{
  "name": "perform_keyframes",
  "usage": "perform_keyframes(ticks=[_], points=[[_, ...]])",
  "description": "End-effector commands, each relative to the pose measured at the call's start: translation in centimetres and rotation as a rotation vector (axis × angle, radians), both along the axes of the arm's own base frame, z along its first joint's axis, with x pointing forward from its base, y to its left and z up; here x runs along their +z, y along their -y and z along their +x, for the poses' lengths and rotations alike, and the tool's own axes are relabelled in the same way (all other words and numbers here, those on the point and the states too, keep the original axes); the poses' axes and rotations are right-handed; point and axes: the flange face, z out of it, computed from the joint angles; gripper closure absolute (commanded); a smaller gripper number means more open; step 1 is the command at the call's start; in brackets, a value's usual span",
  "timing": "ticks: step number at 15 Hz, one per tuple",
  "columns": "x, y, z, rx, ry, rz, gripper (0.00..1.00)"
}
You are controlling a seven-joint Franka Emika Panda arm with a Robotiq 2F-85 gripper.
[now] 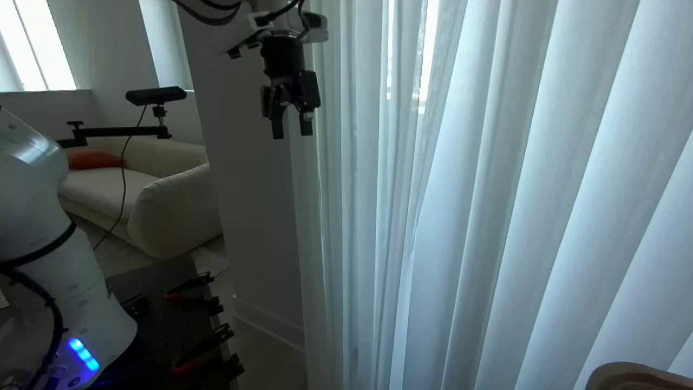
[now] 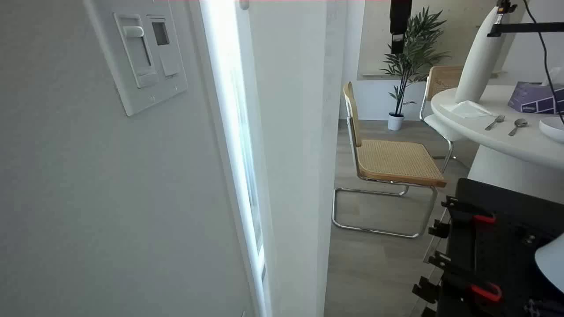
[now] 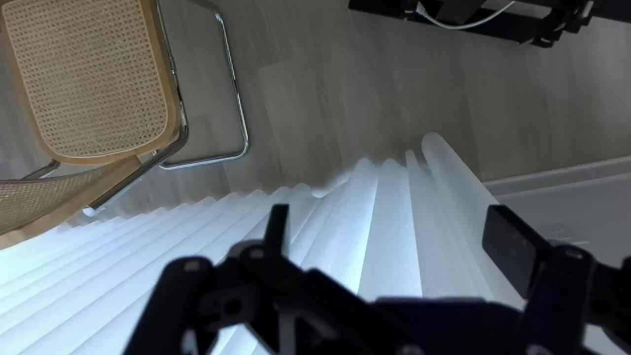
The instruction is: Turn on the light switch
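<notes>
A white light switch plate (image 2: pixel 113 72) is on the grey wall at the upper left of an exterior view. It carries a slider switch (image 2: pixel 133 31) with its knob near the top and a rocker-style switch (image 2: pixel 168 61) beside it. The plate is out of view in the wrist view. My gripper (image 1: pixel 292 134) hangs pointing down in front of the curtain and wall edge, its black fingers apart with nothing between them. A finger of the gripper (image 2: pixel 398 43) shows at the top of an exterior view, well apart from the plate. The open gripper also shows in the wrist view (image 3: pixel 389 217).
A white pleated curtain (image 1: pixel 487 216) hangs beside the gripper and also below it in the wrist view (image 3: pixel 340 231). A wall corner (image 1: pixel 254 216) stands behind the gripper. A cane chair (image 2: pixel 396 160), round table (image 2: pixel 506 141) and black base with clamps (image 2: pixel 506 198) stand nearby.
</notes>
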Motion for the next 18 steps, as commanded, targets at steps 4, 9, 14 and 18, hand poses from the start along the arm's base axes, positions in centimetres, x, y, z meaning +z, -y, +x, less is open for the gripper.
perform_keyframes(ticks=[4, 9, 14, 18], points=[[0.1, 0.0, 0.0, 0.000, -0.001, 0.000, 0.00], [-1.0, -1.4, -1.1, 0.041, -0.020, 0.009, 0.00], [-4.0, -5.8, -5.0, 0.144, -0.049, 0.045, 0.00], [-5.6, -9.6, -8.7, 0.208, -0.030, 0.127, 0.00]])
